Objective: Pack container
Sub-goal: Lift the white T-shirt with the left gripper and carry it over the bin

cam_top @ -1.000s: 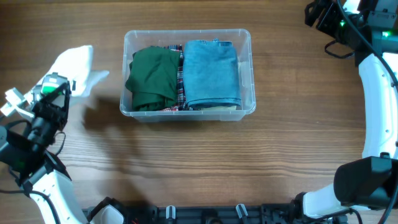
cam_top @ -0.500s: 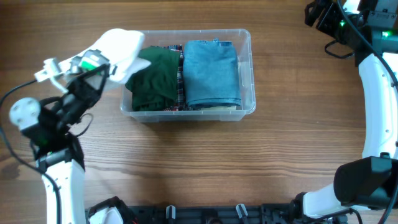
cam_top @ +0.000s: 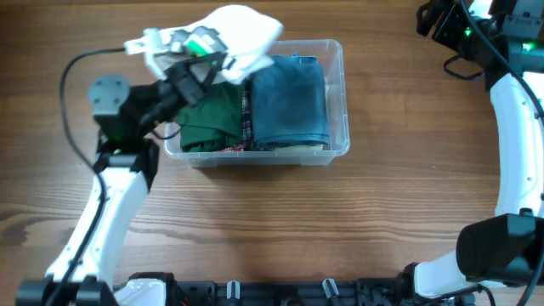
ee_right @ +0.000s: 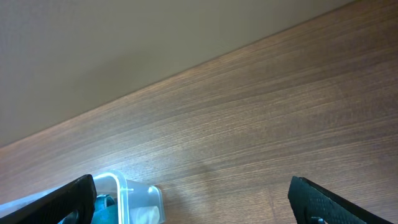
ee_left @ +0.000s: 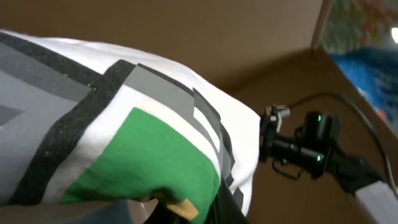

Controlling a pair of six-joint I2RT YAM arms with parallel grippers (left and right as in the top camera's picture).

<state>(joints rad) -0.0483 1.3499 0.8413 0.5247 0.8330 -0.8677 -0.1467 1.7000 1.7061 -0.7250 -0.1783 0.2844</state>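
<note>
Wooden table (cam_top: 280, 221); left hand (cam_top: 202, 51) tight around white garment (cam_top: 245, 27) above container (cam_top: 339, 102).

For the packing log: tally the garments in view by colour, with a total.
Green garment: 1, in the container
Blue denim garment: 1, in the container
Red plaid garment: 1, wedged between those two
White printed garment: 1, held over the container by the left claw
Total: 4

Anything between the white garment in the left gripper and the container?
Nothing visible. The left gripper holds the white garment over the container, at its back-left corner. Under it lie only the packed green, red plaid and blue garments; no lid shows.
</note>
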